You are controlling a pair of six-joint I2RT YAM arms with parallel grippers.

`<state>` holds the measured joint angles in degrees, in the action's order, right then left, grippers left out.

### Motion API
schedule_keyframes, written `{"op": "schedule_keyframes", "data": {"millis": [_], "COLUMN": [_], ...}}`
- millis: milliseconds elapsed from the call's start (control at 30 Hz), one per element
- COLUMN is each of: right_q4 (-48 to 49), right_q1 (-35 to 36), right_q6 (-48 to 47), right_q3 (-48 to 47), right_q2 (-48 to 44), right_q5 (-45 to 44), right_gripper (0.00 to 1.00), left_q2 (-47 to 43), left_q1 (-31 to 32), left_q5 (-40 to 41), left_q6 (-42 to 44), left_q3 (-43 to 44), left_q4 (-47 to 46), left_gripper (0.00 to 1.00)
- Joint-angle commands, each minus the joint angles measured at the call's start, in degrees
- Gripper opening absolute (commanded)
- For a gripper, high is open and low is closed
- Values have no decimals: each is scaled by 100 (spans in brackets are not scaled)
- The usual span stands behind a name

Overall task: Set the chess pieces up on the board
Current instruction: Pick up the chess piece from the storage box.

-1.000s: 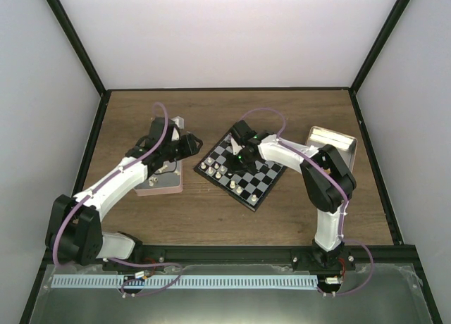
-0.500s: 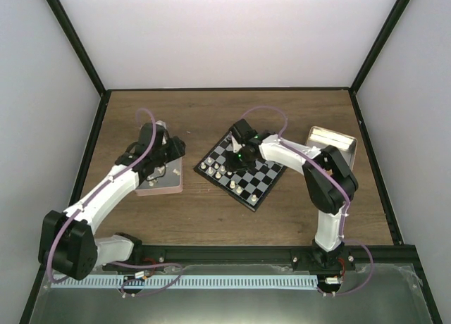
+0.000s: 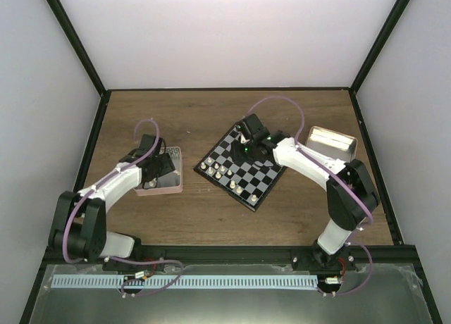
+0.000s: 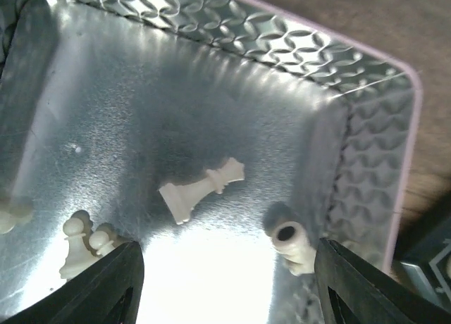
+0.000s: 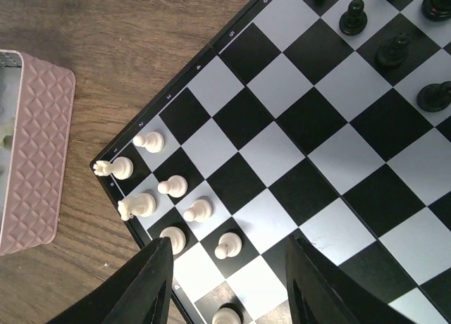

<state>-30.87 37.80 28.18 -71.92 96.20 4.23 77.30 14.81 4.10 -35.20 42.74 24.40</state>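
Two fingers of the left gripper (image 4: 227, 257) are seen spread wide with nothing between them, lowered into the pink tray (image 4: 414, 120). Just beyond them a cream crowned piece (image 4: 201, 191) is found lying on its side, with bare silvery floor all round it. Two small pawns (image 4: 83, 241) are set by the left finger, and a tipped rook-like piece (image 4: 292, 243) by the right finger, close under the tray's quilted wall. The right gripper (image 5: 229, 248) is likewise held open and empty above the board (image 5: 331, 116). White pieces (image 5: 173, 187) are gathered in two rows along the near-left edge from the board's left corner. Black pieces (image 5: 391, 49) are placed toward the opposite side, and the squares between are left bare. A strip of bare table (image 5: 106, 35) is seen between tray and board.
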Motion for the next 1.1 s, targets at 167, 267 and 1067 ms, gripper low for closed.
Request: {"op": "schedule_keyframes", "data": {"millis": [167,267,1067], "right_q4": [248,292,298], "right_q1": [36,31,26], "right_q6": [41,13,15], "right_q3": [364,466,486], "right_q2": [-418,-490,-515], "right_q5": [-226,-230,-257], "right_gripper": [45,45,43], "left_q2": [814,995,1893], "left_q1": [-98,-125,-127], "left_q5": [453,531,181], "left_q6": [555,665,1016], "left_q3": [361,477,908], "left_q4": [-18,-9,254], "left_gripper": [67,63,31]}}
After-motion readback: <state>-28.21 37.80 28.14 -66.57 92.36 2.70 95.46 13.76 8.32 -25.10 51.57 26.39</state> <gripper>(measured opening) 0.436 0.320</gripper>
